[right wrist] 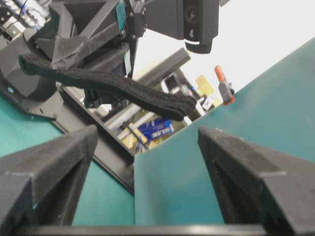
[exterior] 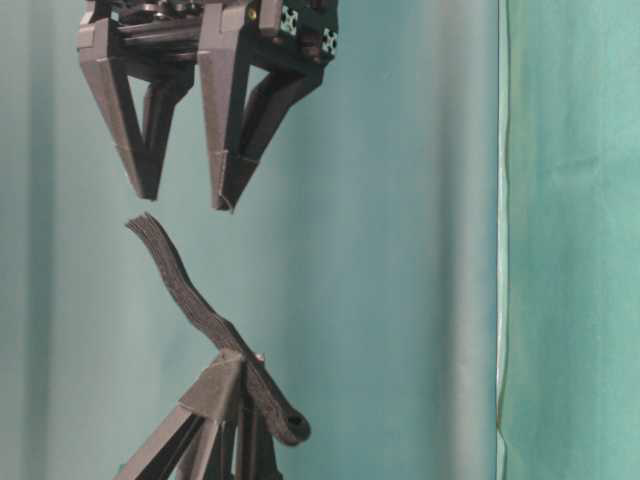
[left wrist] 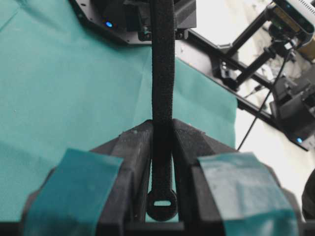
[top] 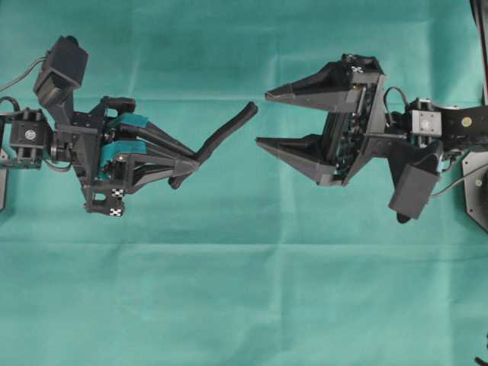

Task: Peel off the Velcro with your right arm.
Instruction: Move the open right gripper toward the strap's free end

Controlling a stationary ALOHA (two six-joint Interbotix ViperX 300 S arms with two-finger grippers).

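The Velcro (top: 226, 134) is held off the green cloth (top: 244, 305), clamped near its looped, rounded end (left wrist: 161, 202) between the closed fingers of the left gripper (top: 200, 158), the one with teal pads (left wrist: 83, 174). From that grip the black strip is seen to extend toward the right gripper (top: 265, 118), bending slightly, and its free end (exterior: 145, 225) is left unsupported in the air. That free tip is found just short of the right gripper, pointing at the gap between its two plain black triangular fingers (exterior: 135, 150) without touching either. The right gripper's jaws are spread wide and nothing is held between them. In the right wrist view the strip (right wrist: 118, 91) is seen ahead of and above the two parted fingers (right wrist: 47, 162), clear of both.
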